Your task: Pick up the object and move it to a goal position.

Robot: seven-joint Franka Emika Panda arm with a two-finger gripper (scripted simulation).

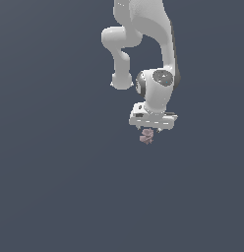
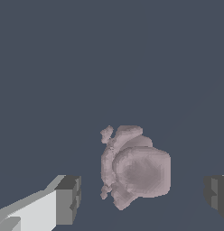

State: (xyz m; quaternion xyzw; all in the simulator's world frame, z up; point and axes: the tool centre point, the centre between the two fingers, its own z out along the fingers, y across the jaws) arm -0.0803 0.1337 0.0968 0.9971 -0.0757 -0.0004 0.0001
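Your white two-finger gripper [image 2: 141,196] spread wide, grasping nothing. Tiny lumpy pink-brown object [image 2: 134,167] lies between grey fingertips [image 2: 68,198], touching neither; in exterior view, just below gripper [image 1: 151,129].

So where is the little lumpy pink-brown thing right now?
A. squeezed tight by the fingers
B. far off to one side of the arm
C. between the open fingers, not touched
C: in the wrist view the lumpy pink-brown thing sits in the gap, clear of both grey fingers.

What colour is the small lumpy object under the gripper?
Dull pink-brown, plain with no pattern. The object shows best in the wrist view, lying between the open gripper's fingers.
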